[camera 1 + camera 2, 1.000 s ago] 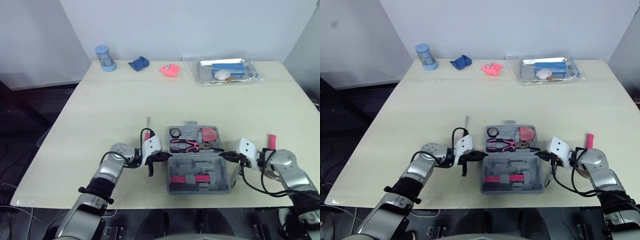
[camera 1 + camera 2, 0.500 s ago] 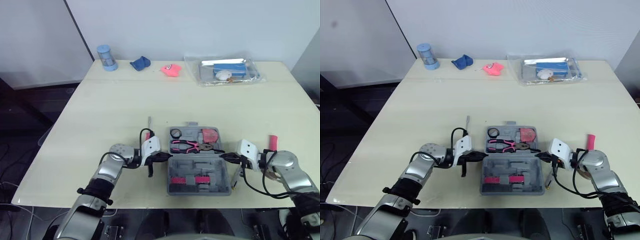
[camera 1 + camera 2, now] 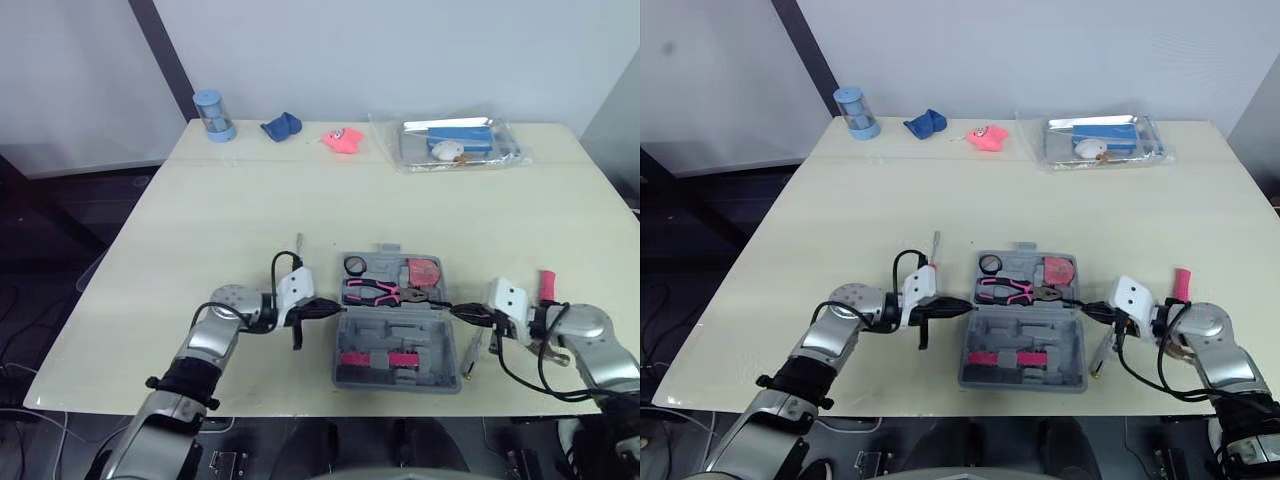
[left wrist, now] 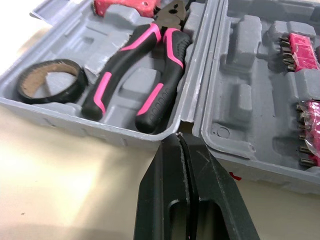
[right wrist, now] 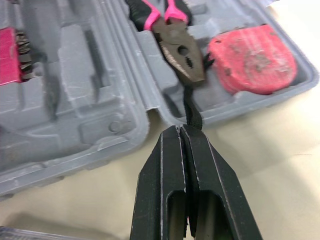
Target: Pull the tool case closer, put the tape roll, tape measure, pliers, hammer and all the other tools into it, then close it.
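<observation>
Partly hidden, left: a thin metal-shafted tool (image 3: 297,243) lies on the pale wooden table (image 3: 250,190) left of centre; its lower end is lost behind the left arm.
Partly hidden, right: a pink handle (image 3: 546,282) at lower right is cut off by the right arm, and a slim tool (image 3: 473,350) beside the case is too small to identify.
Left gripper (image 4: 177,140): forearm reaching in low from lower left, fingers pressed together, tips at the case's left hinge edge.
Open grey plastic tool case (image 3: 400,330): lower centre, holding a black tape roll (image 4: 49,87), pink-and-black pliers (image 4: 145,75) and a red tape measure (image 5: 255,57).
Right gripper (image 5: 181,131): reaching in from lower right, fingers pressed together at the right hinge edge.
</observation>
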